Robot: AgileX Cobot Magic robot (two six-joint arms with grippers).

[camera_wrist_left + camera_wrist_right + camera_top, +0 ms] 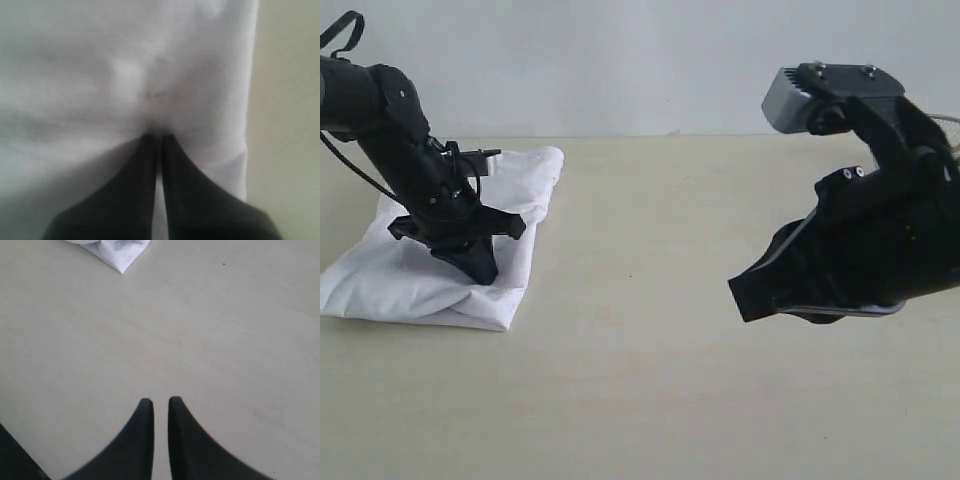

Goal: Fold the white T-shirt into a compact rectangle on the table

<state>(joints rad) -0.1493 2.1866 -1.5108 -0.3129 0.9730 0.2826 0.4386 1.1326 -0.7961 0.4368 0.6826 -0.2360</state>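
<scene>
Nearest, the black right claw (748, 300) hangs almost clenched, empty, well apart from the folded white cotton T-shirt (405, 285) on the beige tabletop (650, 390). Clenched, the left claw (485, 272) presses its top; probably final flattening, then lifting off.

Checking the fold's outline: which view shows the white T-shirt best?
The exterior view: nearly the whole folded white T-shirt shows, with the left tool over part of it. The left wrist view gives only blurred close-up cloth; the right wrist view, one corner.
</scene>
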